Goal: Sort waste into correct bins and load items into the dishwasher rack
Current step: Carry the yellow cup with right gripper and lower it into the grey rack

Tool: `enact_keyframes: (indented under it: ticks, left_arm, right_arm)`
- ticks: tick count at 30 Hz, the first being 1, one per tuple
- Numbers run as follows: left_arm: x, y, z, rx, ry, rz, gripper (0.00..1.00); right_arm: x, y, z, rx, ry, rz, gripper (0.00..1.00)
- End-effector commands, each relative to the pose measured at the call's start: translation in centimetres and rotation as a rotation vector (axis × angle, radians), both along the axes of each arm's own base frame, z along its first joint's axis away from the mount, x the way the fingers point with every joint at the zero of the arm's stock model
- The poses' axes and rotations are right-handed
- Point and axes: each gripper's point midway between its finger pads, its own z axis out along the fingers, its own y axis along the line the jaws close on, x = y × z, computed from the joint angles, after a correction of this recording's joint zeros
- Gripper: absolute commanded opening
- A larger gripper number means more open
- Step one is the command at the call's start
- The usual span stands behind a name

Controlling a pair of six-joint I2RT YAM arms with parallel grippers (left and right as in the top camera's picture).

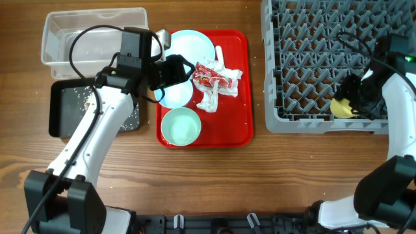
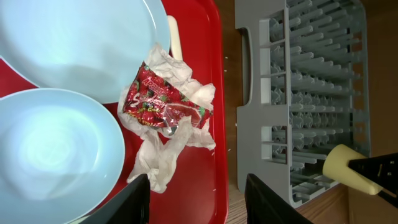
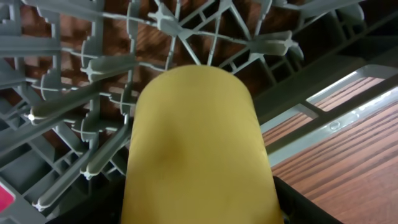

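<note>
Gripping yellow cup [image 3: 193, 149] over rack [image 1: 312, 123]

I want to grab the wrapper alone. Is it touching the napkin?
Touching. The left wrist view shows the wrapper lying right on top of the crumpled napkin, whose white folds stick out around it with no gap.
</note>
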Motion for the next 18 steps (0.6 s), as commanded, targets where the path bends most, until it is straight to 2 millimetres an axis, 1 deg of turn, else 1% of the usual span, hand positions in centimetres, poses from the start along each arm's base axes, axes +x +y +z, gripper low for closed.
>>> enact_keyframes:
  ticks: [1, 2, 4, 10, 11, 14, 18]
  left_arm:
    - [0.02, 0.26, -0.24, 0.022, -0.006, -0.011, 0.49]
    - [-0.02, 0.28, -0.28, 0.023, -0.004, -0.010, 0.49]
    - [-0.04, 0.28, -0.29, 0.023, -0.003, -0.010, 0.49]
    - [-0.04, 0.28, -0.29, 0.023, -0.003, -0.011, 0.49]
    - [-0.04, 0.28, -0.29, 0.023, -0.003, -0.010, 0.49]
    - [-0.05, 0.28, -0.30, 0.023, -0.002, -0.011, 0.49]
    - [-0.13, 0.25, -0.34, 0.024, 0.000, -0.012, 0.49]
  right_arm:
    - [0.86, 0.32, -1.57, 0.032, 0.016, -0.002, 0.66]
    - [0.88, 0.18, -1.56, 0.032, 0.014, -0.007, 0.70]
    - [0.87, 0.05, -1.56, 0.038, 0.010, -0.013, 0.74]
    - [0.96, -0.61, -1.54, 0.042, -0.003, -0.033, 0.75]
    - [0.98, -0.62, -1.53, 0.042, -0.005, -0.033, 0.78]
    - [1.08, -0.58, -1.51, 0.044, -0.009, -0.032, 1.00]
    - [1.35, -0.19, -1.13, 0.068, -0.021, -0.027, 1.00]
